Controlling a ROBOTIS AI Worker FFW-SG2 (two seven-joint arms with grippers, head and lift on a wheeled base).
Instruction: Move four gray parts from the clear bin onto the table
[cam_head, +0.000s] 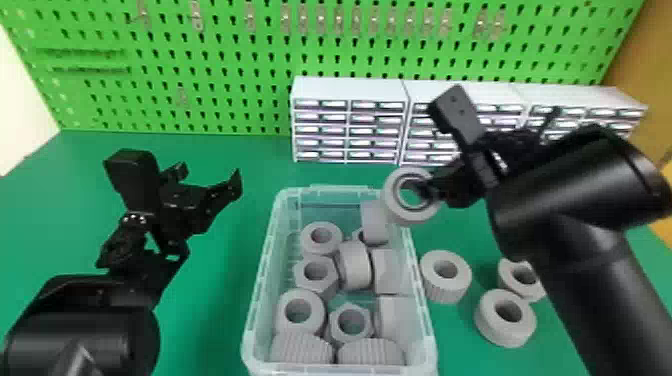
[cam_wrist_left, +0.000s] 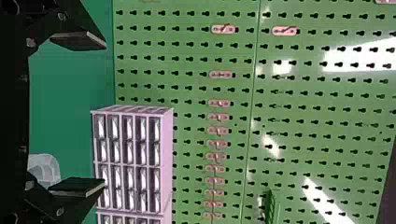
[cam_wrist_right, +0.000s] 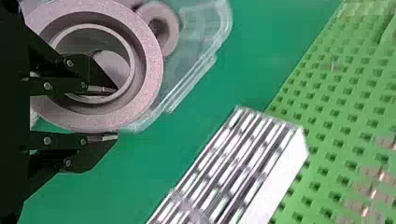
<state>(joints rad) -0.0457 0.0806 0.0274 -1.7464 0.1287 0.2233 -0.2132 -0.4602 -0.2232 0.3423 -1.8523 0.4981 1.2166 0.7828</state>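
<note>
A green perforated metal pegboard (cam_head: 215, 75) stands behind white multi-drawer plastic cabinets (cam_head: 348, 90), with small clips (cam_head: 250, 15) on it.

lane: between left claw (cam_head: 209, 176) and clear bin (cam_head: 263, 262) | right: loose gray parts (cam_head: 445, 287) | rear: drawer cabinets (cam_head: 350, 90)

On the green bench (cam_head: 210, 310) before me sit the clear bin (cam_head: 261, 280), three gray parts (cam_head: 445, 291) to its right, and white drawer cabinets (cam_head: 347, 90) along the back.
</note>
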